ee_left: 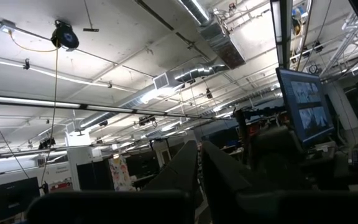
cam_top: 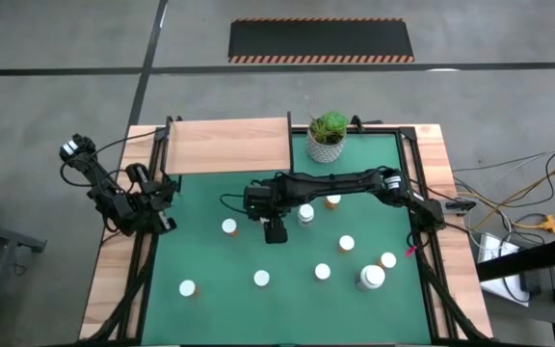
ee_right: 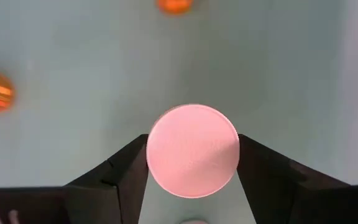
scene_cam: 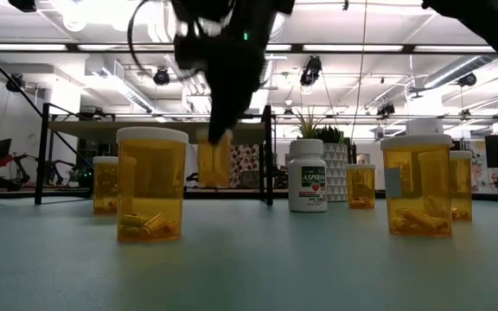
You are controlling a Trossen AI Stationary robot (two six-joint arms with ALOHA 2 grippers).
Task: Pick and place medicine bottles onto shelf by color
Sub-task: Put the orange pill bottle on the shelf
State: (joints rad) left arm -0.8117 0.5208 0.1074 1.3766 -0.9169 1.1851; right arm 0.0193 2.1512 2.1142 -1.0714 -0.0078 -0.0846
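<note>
Starting on the left: the left gripper [cam_top: 159, 207] is parked off the edge of the green mat [cam_top: 210, 260], near the table's left side, fingers [ee_left: 188, 171] pinched together with nothing between them, pointing up at the ceiling. The wooden shelf [cam_top: 229, 145] sits at the back left with nothing on top.

Middle of the mat: the right arm stretches in from the right and the right gripper [cam_top: 275, 231] has clamped onto an orange bottle [scene_cam: 213, 161], pads against both sides of its cap [ee_right: 193, 151]. From table height that bottle looks like it's hanging just off the mat, though it's a bit murky there.

The rest of the bottles stand scattered: one [cam_top: 229, 227] just left of the gripper, a white aspirin bottle [scene_cam: 307, 176], others toward the front and right, with the big wide one [cam_top: 372, 278] front right. Potted plant [cam_top: 328, 137] sits at the back, right of the shelf.
</note>
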